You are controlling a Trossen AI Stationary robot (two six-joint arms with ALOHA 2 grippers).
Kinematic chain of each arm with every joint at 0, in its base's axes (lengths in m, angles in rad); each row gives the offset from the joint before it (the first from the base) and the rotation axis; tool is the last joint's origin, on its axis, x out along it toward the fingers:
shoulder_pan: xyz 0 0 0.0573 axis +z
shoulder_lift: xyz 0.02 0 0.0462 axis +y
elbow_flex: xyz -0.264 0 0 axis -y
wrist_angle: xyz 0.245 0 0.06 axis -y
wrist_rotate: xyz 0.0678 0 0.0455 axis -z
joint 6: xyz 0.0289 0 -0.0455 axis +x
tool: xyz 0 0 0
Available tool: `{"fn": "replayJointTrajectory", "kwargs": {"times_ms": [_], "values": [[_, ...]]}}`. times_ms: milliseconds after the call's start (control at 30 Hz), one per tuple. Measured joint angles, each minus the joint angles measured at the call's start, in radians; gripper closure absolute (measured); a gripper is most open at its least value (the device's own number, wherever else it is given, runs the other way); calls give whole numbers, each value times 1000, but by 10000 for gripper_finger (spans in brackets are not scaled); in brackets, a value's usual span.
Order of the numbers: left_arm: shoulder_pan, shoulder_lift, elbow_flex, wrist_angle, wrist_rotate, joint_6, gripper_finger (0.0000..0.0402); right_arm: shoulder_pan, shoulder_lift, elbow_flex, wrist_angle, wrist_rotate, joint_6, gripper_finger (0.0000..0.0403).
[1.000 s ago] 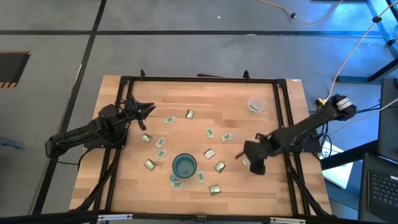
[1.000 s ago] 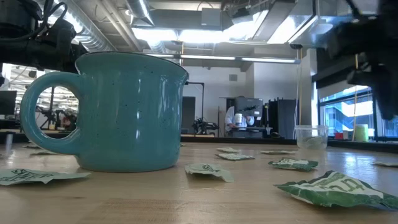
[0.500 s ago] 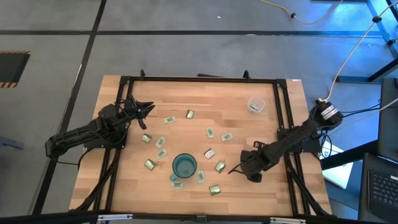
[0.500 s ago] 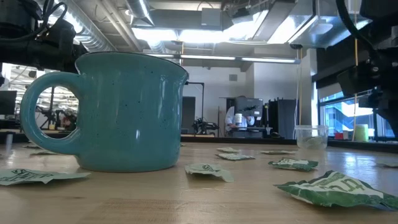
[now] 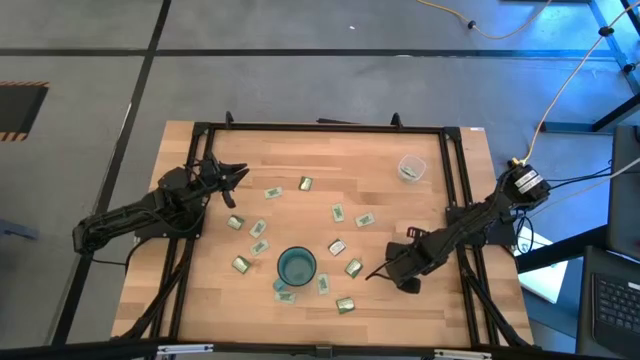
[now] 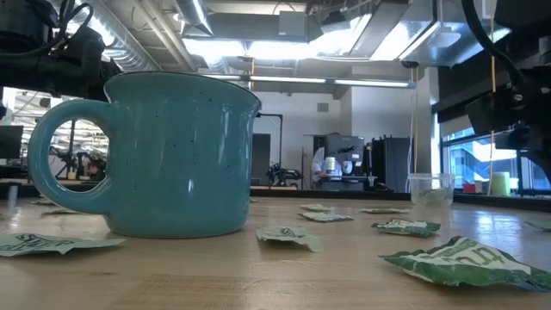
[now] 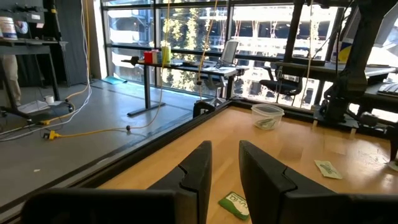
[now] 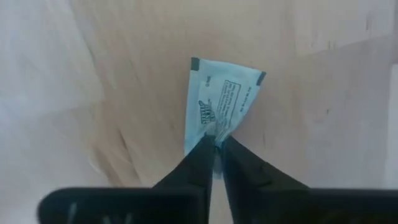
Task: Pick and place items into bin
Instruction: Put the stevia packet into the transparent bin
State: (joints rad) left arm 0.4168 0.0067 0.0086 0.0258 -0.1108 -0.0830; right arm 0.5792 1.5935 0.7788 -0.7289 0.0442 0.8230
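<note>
On wooden table (image 5: 380,150): scattered packets (image 5: 340,213).

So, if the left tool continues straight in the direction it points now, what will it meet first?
Probably the packet lying on the table just ahead of the left tool, if it travels low enough. Beyond that the line leads toward the cup at the far side, but depth is hard to judge here.

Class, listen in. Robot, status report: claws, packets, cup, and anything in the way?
Right claw pinched on one packet, low at the table. Left claw open, waiting at the left edge. Cup far right, holding packets. Path to the cup looks clear.
</note>
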Motion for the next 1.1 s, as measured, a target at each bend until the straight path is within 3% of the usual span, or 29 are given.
{"fn": "replayJointTrajectory", "kwargs": {"times_ms": [167, 367, 700, 933, 1100], "values": [[0, 0, 0, 0, 0, 0, 327, -25, -88, 44, -50, 38, -63, 391], [0, 0, 0, 0, 0, 0, 327, -163, -225, 104, -171, 114, -168, 400], [0, 3, 0, 0, 0, 0, 327, -588, -415, 160, -434, 314, -235, 394], [0, 3, 0, 0, 0, 0, 327, -904, -405, 161, -415, 309, -360, 393], [0, 3, 0, 0, 0, 0, 327, -1062, -340, 161, -341, 218, -522, 393]]}}
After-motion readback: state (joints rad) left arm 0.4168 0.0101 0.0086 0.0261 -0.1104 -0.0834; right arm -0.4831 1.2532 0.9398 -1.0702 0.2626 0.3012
